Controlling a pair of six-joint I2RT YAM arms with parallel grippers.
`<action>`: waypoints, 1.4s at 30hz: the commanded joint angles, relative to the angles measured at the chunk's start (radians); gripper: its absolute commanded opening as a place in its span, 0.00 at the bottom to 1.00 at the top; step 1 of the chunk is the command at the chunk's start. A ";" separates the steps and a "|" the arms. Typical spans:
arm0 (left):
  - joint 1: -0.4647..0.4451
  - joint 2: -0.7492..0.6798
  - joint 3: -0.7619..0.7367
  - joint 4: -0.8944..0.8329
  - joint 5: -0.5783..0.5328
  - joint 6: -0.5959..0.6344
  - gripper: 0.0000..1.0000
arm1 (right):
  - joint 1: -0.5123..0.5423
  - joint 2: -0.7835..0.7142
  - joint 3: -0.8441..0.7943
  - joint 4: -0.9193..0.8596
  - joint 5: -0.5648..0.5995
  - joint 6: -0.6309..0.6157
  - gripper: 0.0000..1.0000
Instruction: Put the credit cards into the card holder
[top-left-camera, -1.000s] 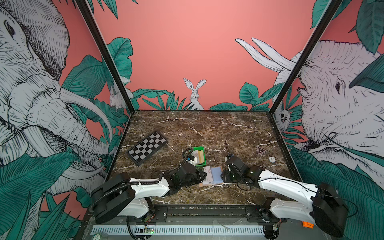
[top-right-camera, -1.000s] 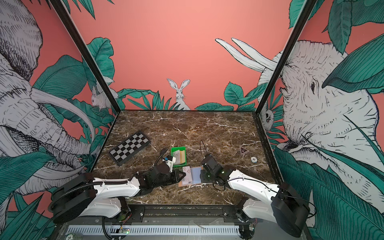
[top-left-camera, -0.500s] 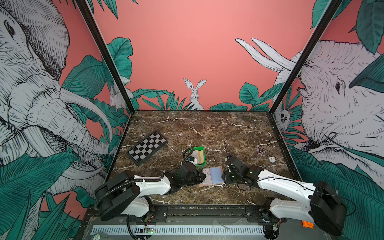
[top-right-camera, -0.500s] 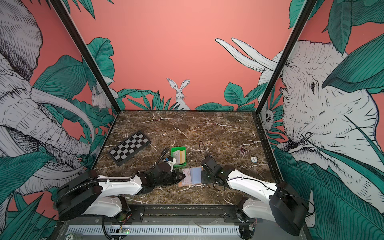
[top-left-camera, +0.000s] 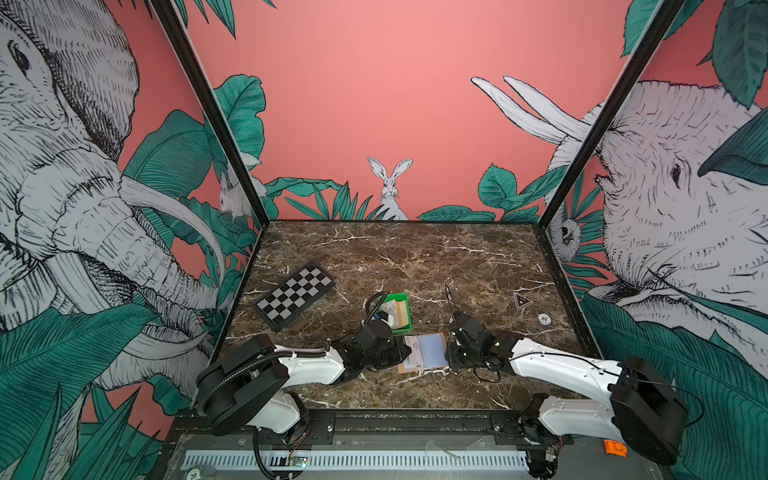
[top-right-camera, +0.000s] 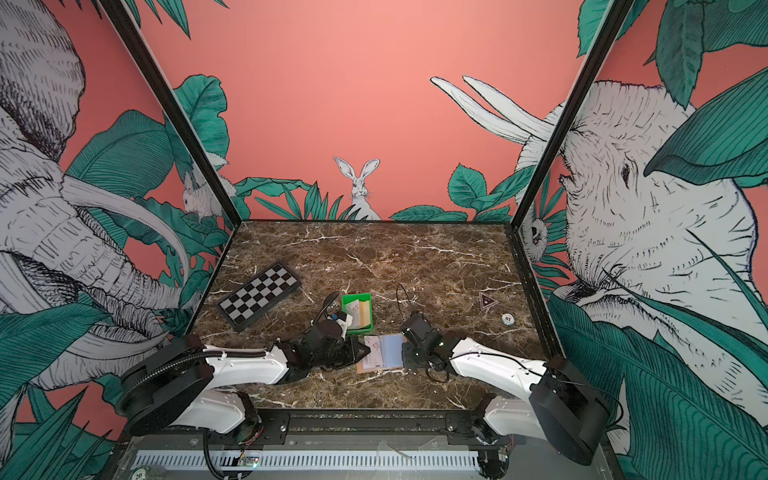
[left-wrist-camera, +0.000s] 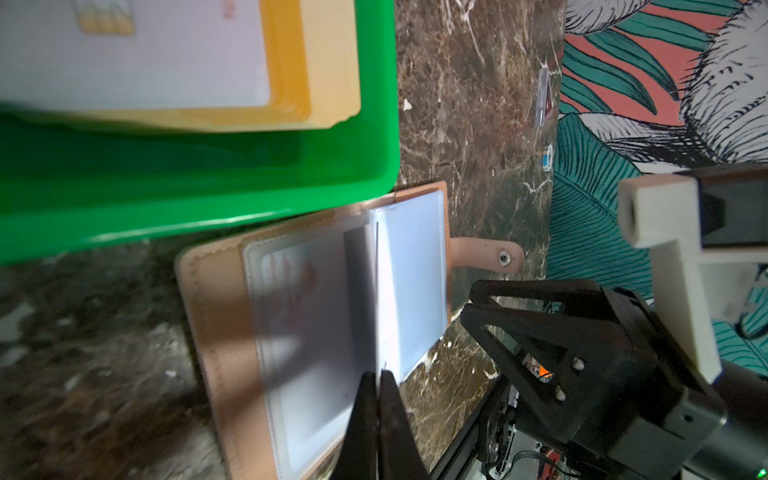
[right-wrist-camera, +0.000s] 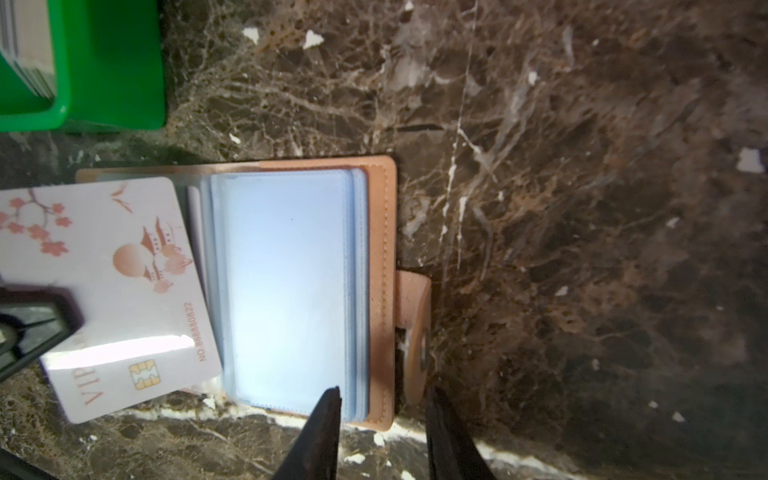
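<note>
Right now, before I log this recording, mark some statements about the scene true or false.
1. The card holder lies open on the marble table. True.
2. The green tray is empty. False: it holds a stack of cards.
3. The left fingers are shut on a white VIP card over the holder. True.
4. The right fingers are pressed together. False: they stand apart, either side of the holder's edge near its snap tab.
5. The checkerboard rests on the holder. False: it lies apart, towards the far left of the table.
</note>
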 joint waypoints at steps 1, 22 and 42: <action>0.010 0.003 0.020 0.006 0.016 0.007 0.00 | -0.004 0.011 -0.016 0.016 0.017 -0.007 0.33; 0.031 0.071 0.015 0.134 0.104 -0.049 0.00 | -0.004 0.041 -0.025 0.033 0.014 -0.010 0.29; 0.056 0.004 -0.002 0.084 0.111 -0.056 0.00 | -0.003 0.016 -0.043 0.062 -0.041 -0.014 0.21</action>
